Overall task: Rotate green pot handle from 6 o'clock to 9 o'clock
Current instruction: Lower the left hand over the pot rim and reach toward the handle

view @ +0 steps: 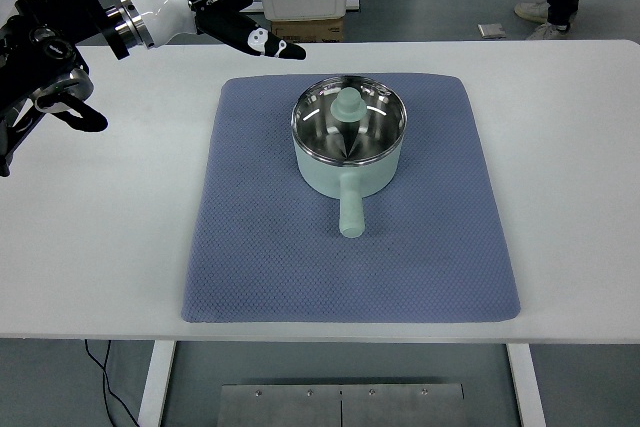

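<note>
- Top view: the pot (349, 142) sits on the mat (260, 247), toward its far half, handle (351, 207) pointing to the near edge.
- The left hand (250, 7) hovers beyond the mat's far-left corner, fingers spread, holding nothing, well apart from the pot.
- Mat lies on the table (90, 247).

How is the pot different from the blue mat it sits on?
The pot is pale green outside and shiny metal inside; the mat is a dull blue-grey cloth. The pot is round and stands up with a handle pointing toward the camera; the mat is flat and roughly square. The pot is much smaller than the mat. Both rest on the white table.
</note>
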Motion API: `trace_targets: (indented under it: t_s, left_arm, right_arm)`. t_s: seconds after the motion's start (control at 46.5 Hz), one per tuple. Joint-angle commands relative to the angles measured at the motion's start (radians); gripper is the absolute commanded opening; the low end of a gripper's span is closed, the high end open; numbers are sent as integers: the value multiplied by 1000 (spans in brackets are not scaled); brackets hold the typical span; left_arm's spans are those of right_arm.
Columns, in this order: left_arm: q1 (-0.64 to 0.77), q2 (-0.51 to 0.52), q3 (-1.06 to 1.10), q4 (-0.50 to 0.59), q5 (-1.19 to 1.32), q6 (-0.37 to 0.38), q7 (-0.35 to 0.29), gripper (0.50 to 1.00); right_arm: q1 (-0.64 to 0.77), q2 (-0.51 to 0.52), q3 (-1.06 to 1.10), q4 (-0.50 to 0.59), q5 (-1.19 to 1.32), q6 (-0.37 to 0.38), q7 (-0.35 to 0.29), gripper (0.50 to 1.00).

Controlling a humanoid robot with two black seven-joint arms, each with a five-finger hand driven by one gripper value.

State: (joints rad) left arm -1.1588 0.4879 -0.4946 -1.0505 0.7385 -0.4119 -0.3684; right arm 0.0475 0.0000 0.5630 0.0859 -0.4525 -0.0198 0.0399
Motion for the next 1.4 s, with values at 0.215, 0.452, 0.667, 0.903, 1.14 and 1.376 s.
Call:
trace_targets:
  t_s: [0.215,0.452,0.667,0.903,1.14,1.376]
  left_arm:
    - [-27,8,59,-51,31,-2,-1,1000]
    - [-33,8,97,-94,91,-10,-1,1000]
    - [-41,8,136,-103,125,-16,-3,1000]
    - [-55,3,163,-114,145,-18,-3,1000]
    - [-59,-3,165,-114,147,-18,-3,1000]
    - [-53,-12,163,-115,151,-38,-1,1000]
  right_arm:
    - [0,0,0,0,0,0,0,1000]
    - [0,0,0,-1,0,0,0,1000]
    - [0,0,0,0,0,0,0,1000]
    - [0,0,0,0,0,0,0,1000]
    - [0,0,0,0,0,0,0,1000]
    - [0,0,0,0,0,0,0,1000]
